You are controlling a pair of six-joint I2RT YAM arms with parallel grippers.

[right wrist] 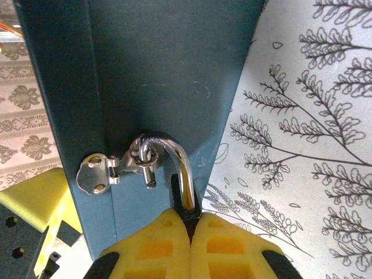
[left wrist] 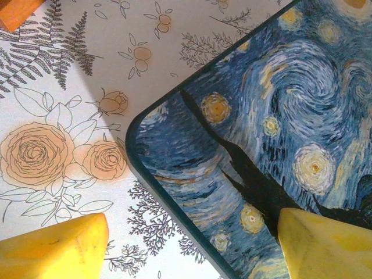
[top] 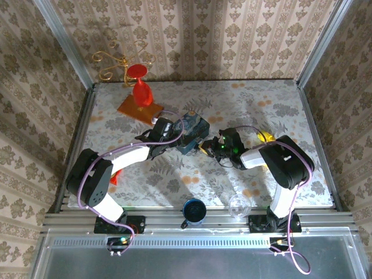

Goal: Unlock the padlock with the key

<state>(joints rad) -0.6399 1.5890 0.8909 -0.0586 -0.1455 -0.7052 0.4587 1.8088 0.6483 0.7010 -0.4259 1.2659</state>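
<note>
Handling a small, hard padlock on a painted tin

Starting at the left, the left tool [left wrist: 192, 232] hangs spread wide over one corner of the blue swirl-painted tin [left wrist: 261, 116]. One yellow finger is over the floral bench [left wrist: 58, 87] and the other over the lid, and it grips nothing.

On the tin's dark side wall a little silver hasp [right wrist: 102, 174] carries the padlock [right wrist: 185, 200]. The bright curved shackle [right wrist: 165, 140] is threaded through the hasp's loop, and the dark body hangs below it.

Further right, the right tool [right wrist: 189, 216] is pressed together, and its yellow pads appear to pinch that small body from both sides.

The padlock looks like solid metal: stiff, light for its kind, and smooth enough to twist or slide between soft pads. The flat faces of the body seem the best place to hold it, because that leaves the shackle free to spring and the bottom end open for a key. That bottom end is hidden between the pads, so I cannot tell which way the keyhole faces. The tin is probably light, and it may shift if the lock is tugged without something holding it steady.
</note>
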